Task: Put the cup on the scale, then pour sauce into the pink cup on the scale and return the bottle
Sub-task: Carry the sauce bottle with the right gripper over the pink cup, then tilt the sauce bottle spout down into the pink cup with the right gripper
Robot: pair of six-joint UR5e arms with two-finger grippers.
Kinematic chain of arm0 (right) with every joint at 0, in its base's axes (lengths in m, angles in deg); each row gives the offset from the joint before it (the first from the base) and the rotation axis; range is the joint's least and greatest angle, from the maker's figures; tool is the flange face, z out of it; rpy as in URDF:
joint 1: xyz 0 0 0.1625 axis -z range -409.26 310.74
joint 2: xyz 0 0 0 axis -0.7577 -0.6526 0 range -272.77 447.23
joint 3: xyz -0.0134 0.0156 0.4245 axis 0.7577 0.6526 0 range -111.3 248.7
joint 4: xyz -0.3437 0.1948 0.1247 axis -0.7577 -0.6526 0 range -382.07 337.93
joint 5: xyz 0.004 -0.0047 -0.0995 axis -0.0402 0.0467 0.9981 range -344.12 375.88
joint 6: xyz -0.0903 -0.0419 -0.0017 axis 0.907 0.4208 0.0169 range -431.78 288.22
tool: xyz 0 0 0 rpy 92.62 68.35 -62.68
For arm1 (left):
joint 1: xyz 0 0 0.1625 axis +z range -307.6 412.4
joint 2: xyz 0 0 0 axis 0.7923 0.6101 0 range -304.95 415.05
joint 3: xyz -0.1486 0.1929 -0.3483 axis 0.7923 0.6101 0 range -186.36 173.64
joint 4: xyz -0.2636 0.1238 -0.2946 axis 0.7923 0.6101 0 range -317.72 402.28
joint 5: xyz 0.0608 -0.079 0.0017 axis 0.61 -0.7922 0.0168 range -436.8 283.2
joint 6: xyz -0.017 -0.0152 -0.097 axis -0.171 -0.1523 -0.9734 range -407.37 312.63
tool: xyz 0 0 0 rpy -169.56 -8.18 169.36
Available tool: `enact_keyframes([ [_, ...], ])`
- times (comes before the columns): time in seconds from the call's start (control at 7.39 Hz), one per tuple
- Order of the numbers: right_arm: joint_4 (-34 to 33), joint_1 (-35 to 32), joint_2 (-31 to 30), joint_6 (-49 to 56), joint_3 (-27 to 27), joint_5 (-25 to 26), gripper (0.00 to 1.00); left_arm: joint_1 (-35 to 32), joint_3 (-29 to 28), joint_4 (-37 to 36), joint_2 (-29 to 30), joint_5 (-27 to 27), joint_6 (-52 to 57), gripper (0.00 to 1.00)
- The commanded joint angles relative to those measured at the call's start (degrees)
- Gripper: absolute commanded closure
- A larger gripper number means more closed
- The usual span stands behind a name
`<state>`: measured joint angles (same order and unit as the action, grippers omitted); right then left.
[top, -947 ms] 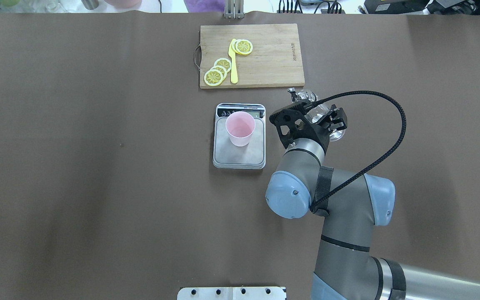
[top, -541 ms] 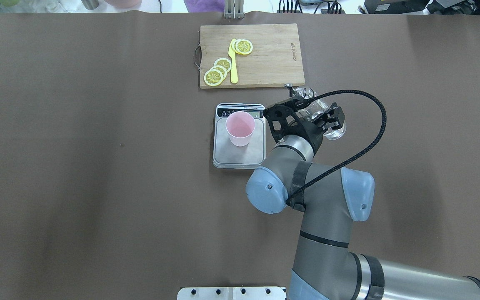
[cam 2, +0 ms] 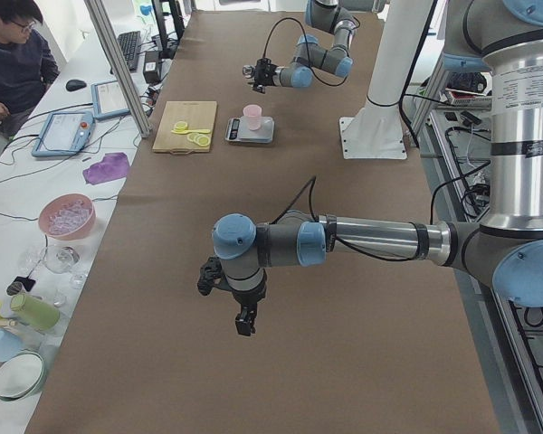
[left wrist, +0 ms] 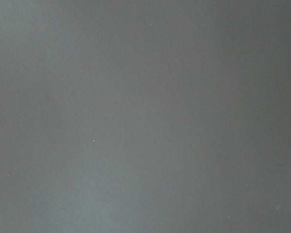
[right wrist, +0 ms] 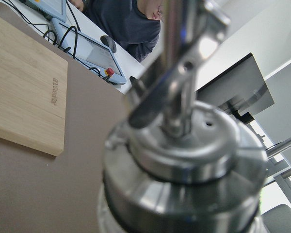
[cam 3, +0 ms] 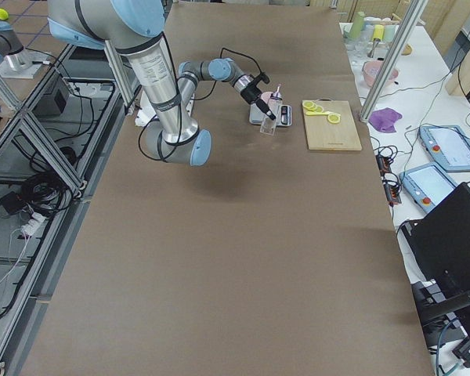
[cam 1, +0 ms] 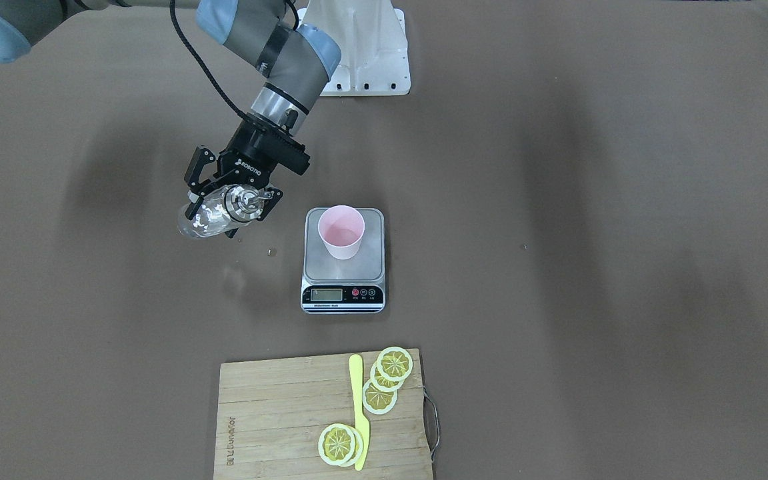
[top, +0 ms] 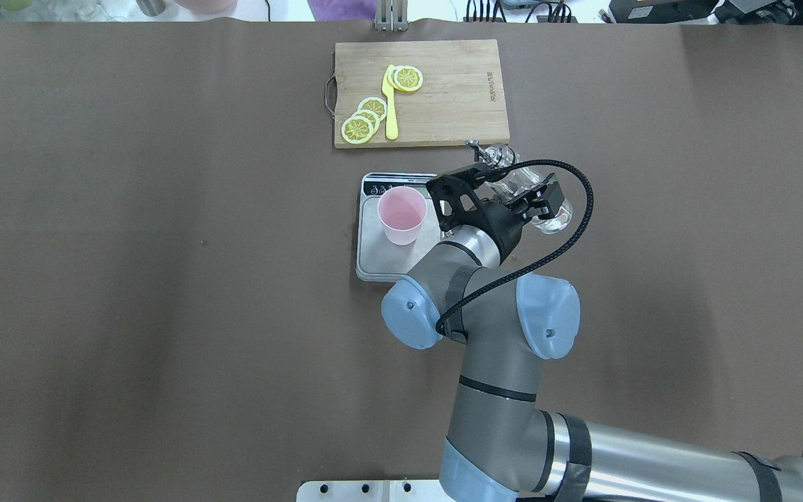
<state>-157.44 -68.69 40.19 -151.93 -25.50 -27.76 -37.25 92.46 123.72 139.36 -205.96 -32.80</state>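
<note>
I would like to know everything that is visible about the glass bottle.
The bottle is small, clear glass, with a shiny metal collar and pour spout. The right gripper is shut on its body and holds it tilted above the table, spout uppermost, on the robot's right of the scale, not over it. Nothing else touches it.

Clear glass bottle (cam 1: 205,220) gleams, its polished metal collar (right wrist: 184,160) mirror-bright. Pink cup (cam 1: 341,233) looks matt plastic; the scale (cam 1: 372,261) shows brushed steel, the board (cam 1: 271,413) grainy wood, the bench (cam 1: 591,200) matt brown.
</note>
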Motion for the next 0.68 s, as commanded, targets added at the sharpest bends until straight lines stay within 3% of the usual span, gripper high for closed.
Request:
enact_keyframes([
  [0.0, -6.37, 0.36, 0.89, -4.12, 1.03, 0.04, 1.00, 0.00, -0.03, 0.03, -0.20, 0.06, 0.01, 0.01],
  [0.54, -13.77, 0.88, 2.56, -5.36, 1.64, 1.96, 1.00, 0.00, -0.73, 0.03, -0.20, -0.03, 0.10, 0.01],
])
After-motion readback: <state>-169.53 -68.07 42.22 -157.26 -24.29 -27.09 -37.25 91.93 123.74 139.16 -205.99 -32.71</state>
